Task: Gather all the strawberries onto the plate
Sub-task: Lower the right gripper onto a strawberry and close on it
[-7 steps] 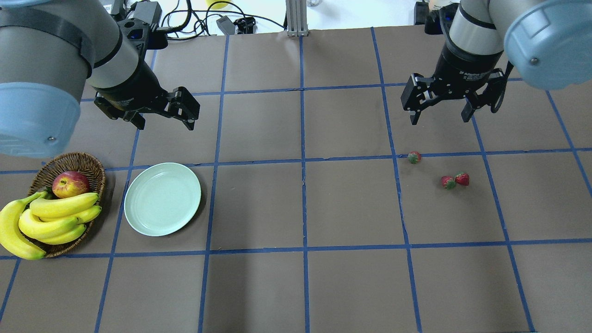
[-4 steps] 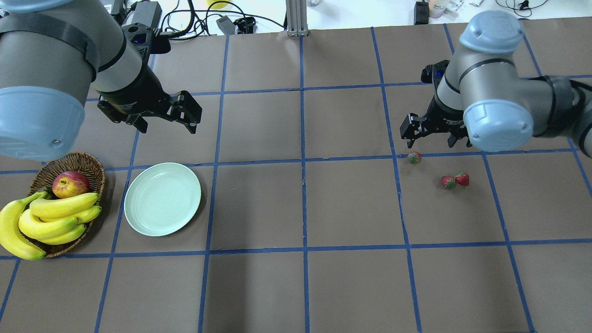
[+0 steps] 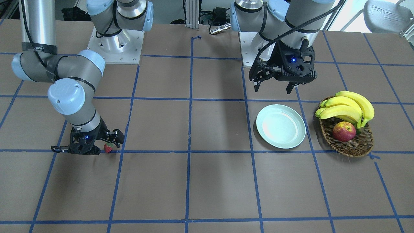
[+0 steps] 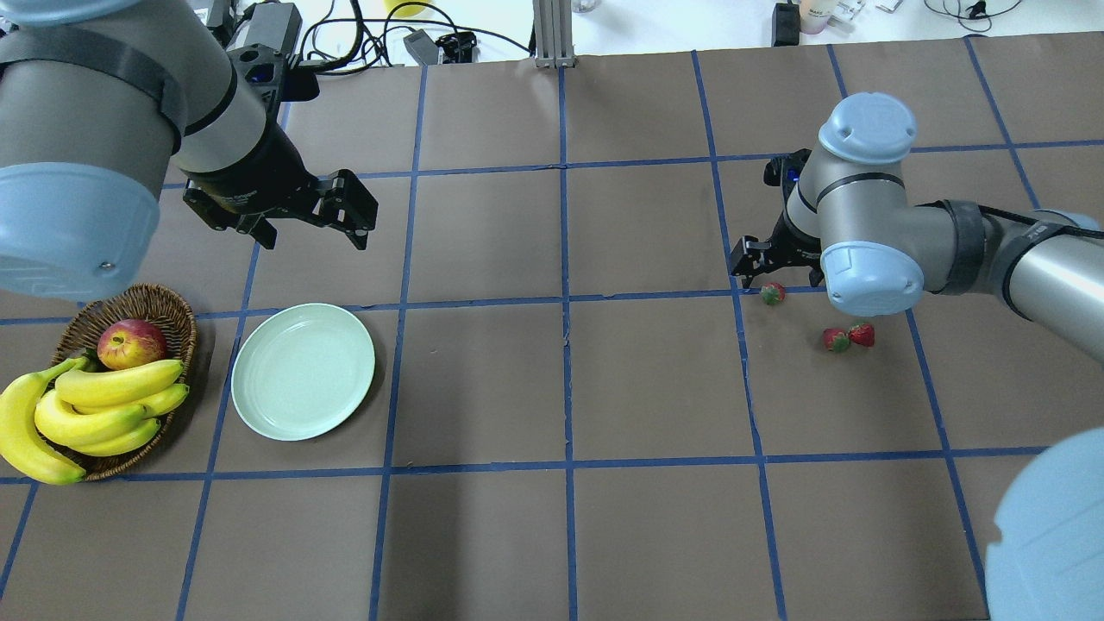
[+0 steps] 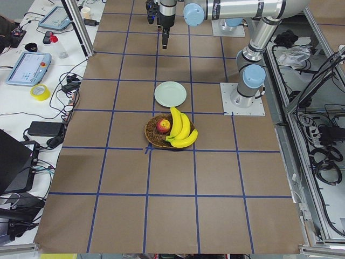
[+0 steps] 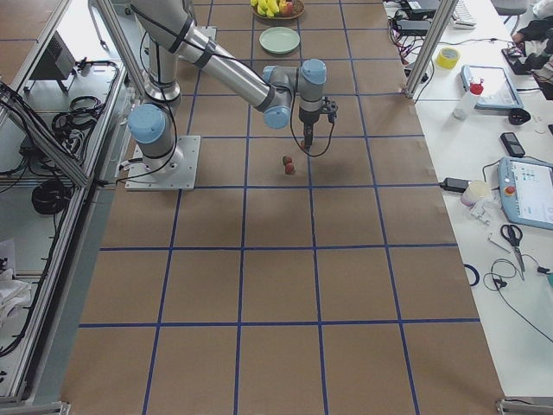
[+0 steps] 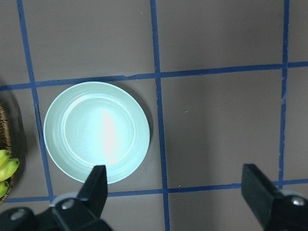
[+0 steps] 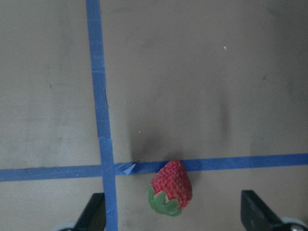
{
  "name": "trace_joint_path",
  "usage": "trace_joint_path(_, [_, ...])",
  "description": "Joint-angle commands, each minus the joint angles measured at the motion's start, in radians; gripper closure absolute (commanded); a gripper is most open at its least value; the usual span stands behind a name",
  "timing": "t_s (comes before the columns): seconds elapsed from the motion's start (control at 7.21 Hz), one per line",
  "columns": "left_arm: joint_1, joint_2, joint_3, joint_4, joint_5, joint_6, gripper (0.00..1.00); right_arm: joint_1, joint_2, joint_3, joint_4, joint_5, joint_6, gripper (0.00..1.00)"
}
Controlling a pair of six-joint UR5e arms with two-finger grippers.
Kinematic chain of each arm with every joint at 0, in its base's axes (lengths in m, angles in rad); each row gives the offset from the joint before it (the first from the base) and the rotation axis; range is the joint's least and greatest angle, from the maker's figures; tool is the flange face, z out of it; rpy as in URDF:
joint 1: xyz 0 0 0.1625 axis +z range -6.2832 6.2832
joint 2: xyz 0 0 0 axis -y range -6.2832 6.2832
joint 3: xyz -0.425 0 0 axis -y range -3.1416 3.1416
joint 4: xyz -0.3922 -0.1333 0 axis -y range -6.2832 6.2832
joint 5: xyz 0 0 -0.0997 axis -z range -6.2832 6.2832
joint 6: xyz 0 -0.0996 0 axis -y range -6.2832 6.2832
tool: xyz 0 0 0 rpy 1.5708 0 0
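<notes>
While left and right jaws wide apart, empty: brown table (image 4: 655,379) with blue tape grid (image 4: 567,388), cluttered white benches (image 5: 32,75) alongside.

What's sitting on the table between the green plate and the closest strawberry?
Nothing: in the overhead view the stretch from the plate to the nearest strawberry is bare brown table, crossed only by blue tape lines.

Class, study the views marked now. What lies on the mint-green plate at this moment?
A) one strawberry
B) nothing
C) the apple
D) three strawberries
B: the plate is bare in the left wrist view, while the strawberries lie on the table far from it and the apple sits in the basket.
</notes>
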Motion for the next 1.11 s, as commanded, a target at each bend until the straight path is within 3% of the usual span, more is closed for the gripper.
trace_joint_path(0.0, [-0.001,0.000,0.000,0.001,-0.004,-0.004,0.00,0.000,0.017,0.027,-0.010,0.000,0.000,0.16])
trace_joint_path(0.14, [-0.001,0.002,0.000,-0.001,0.004,0.007,0.00,0.000,0.019,0.028,-0.012,0.000,0.000,0.37])
trace_joint_path(0.69, [-0.001,-0.009,0.000,-0.001,0.005,-0.018,0.00,0.000,0.022,0.018,-0.015,-0.002,0.000,0.42])
trace_joint_path(0.83, [-0.001,-0.009,-0.002,-0.001,0.005,-0.016,0.00,0.000,0.022,0.016,-0.015,-0.002,0.000,0.77])
trace_joint_path(0.97, [-0.001,-0.009,-0.002,-0.002,0.005,-0.015,0.00,0.000,0.022,0.016,-0.015,-0.002,-0.002,1.00])
